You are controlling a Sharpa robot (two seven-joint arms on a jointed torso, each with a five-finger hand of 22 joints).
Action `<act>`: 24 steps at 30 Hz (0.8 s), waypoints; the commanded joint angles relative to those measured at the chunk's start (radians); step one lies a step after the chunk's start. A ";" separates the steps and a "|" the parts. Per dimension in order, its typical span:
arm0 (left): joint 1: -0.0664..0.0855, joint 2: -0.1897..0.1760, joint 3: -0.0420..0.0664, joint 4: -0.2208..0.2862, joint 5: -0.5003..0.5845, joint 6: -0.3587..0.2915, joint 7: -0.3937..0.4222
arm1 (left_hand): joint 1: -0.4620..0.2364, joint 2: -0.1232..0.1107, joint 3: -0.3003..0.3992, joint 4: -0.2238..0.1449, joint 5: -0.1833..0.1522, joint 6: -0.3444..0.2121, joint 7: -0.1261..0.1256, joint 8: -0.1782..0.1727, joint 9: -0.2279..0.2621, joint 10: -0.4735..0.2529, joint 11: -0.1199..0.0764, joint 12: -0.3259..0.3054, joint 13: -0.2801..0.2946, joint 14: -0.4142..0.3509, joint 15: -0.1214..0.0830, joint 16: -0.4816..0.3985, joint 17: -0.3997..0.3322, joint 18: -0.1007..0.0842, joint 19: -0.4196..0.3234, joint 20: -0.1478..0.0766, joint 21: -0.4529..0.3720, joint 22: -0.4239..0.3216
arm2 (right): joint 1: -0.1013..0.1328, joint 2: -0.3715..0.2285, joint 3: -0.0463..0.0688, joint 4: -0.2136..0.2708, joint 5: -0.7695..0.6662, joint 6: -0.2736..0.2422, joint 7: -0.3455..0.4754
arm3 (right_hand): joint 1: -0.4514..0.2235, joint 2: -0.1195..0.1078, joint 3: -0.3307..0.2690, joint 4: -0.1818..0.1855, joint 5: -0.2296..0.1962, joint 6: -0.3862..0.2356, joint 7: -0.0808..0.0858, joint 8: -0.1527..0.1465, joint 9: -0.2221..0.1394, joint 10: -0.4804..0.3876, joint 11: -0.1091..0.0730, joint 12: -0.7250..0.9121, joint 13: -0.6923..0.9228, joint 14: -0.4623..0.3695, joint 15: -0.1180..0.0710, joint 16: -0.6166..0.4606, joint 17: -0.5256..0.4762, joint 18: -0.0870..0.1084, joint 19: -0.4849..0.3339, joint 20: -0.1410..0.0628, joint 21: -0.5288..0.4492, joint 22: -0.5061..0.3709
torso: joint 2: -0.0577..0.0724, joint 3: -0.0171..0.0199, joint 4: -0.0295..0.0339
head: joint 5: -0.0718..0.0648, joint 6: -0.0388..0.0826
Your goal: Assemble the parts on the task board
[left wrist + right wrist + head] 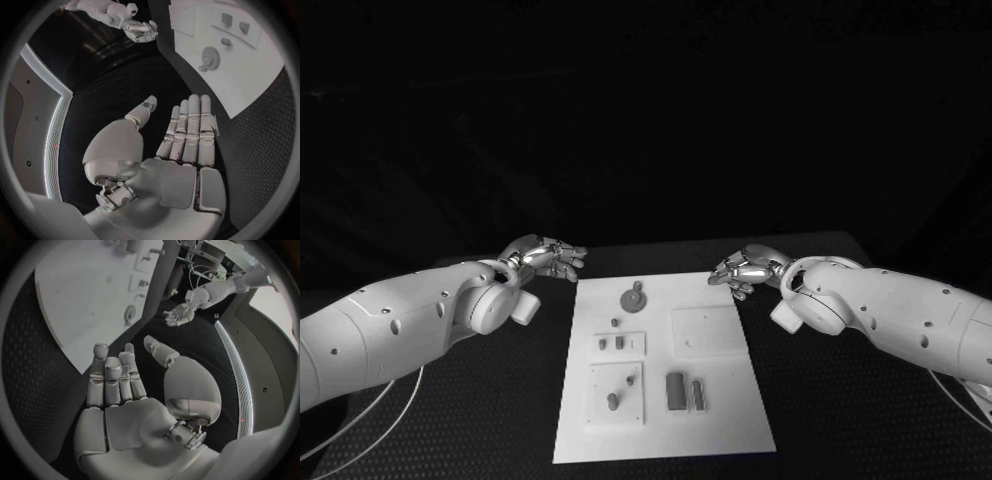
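Observation:
The white task board (718,400) lies in the middle of the black table. On it are a gear-shaped part (633,297) near the far edge, two small parts (610,343) in a square recess, a peg (613,401) in a lower recess and two upright bars (685,391). My left hand (545,257) hovers off the board's far left corner, fingers apart, holding nothing. My right hand (741,270) hovers at the far right corner, fingers loosely curled, holding nothing. The left wrist view shows the left hand (181,140) flat and open beside the board (250,85); the gear-shaped part (209,59) lies there.
Black textured table (848,420) surrounds the board on all sides. A white cable (372,420) loops under my left arm. The right wrist view shows my right hand (119,385) over the board's edge (75,315) and the left hand (178,315) opposite.

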 commanded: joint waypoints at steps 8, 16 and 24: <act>0.002 0.069 0.029 -0.124 0.104 0.065 0.097 | 0.003 0.027 0.011 -0.023 -0.003 -0.003 -0.014 0.005 -0.003 -0.004 0.002 -0.029 -0.015 -0.010 0.012 -0.077 -0.017 0.004 -0.014 0.010 -0.012 -0.024 | -0.020 0.152 0.060 -0.295 0.191 0.065 0.238 | 0.019 0.076 0.063 -0.041 0.003 -0.079 0.038 -0.020 -0.024 -0.106 0.081 -0.501 -0.437 -0.238 0.158 -0.587 -0.278 -0.090 -0.342 0.111 -0.330 -0.150 | -0.055 -0.0274 -0.0240 | 0.020 0.076; 0.000 0.106 0.035 -0.204 0.139 0.103 0.128 | -0.023 0.032 0.017 -0.035 -0.004 -0.050 -0.029 -0.014 -0.014 -0.078 -0.002 -0.119 -0.067 -0.148 0.057 -0.228 -0.061 0.008 -0.110 0.057 -0.014 -0.108 | -0.046 0.171 0.091 -0.330 0.235 0.085 0.251 | 0.036 0.098 0.021 -0.026 0.002 -0.160 0.042 -0.035 -0.086 -0.127 0.127 -0.782 -0.720 -0.339 0.237 -0.933 -0.424 -0.125 -0.472 0.156 -0.514 -0.248 | -0.064 -0.0246 -0.0267 | 0.042 0.081; -0.002 0.111 0.035 -0.214 0.139 0.121 0.131 | -0.032 0.035 0.020 -0.038 -0.004 -0.063 -0.037 -0.016 -0.015 -0.080 -0.009 -0.152 -0.109 -0.164 0.065 -0.285 -0.079 -0.001 -0.145 0.069 -0.011 -0.197 | -0.058 0.174 0.096 -0.335 0.250 0.088 0.256 | 0.026 0.107 -0.039 -0.022 0.000 -0.170 0.049 -0.020 -0.118 -0.100 0.135 -0.826 -0.802 -0.321 0.244 -0.984 -0.439 -0.120 -0.464 0.161 -0.546 -0.252 | -0.061 -0.0184 -0.0235 | 0.054 0.077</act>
